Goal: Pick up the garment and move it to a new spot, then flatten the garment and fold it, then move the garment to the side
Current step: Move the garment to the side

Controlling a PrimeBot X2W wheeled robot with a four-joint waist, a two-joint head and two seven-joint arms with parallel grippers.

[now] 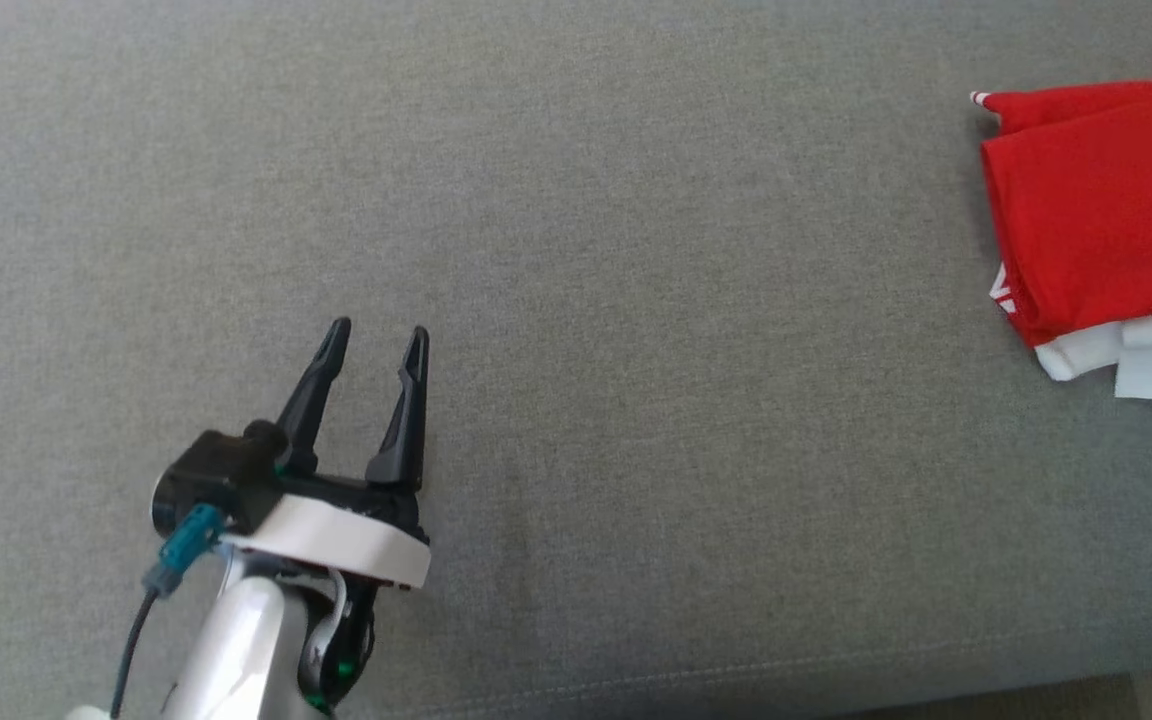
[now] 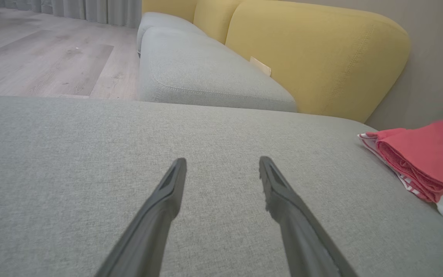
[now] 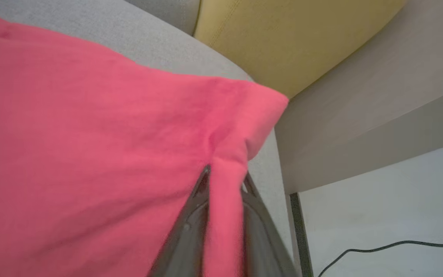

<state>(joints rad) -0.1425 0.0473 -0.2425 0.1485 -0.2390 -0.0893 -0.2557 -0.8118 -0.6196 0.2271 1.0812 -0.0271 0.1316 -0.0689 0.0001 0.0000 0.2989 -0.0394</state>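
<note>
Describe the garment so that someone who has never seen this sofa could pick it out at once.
Find the wide grey seat cushion before the yellow backrest. At its right end lies the garment, folded into a compact bundle. It is the only bright red thing there, with white fabric peeking out underneath.

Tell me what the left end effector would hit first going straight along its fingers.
Probably the grey seat cushion itself: the left end effector points low across it, with nothing lying in its path. The red garment sits off to its right.
</note>
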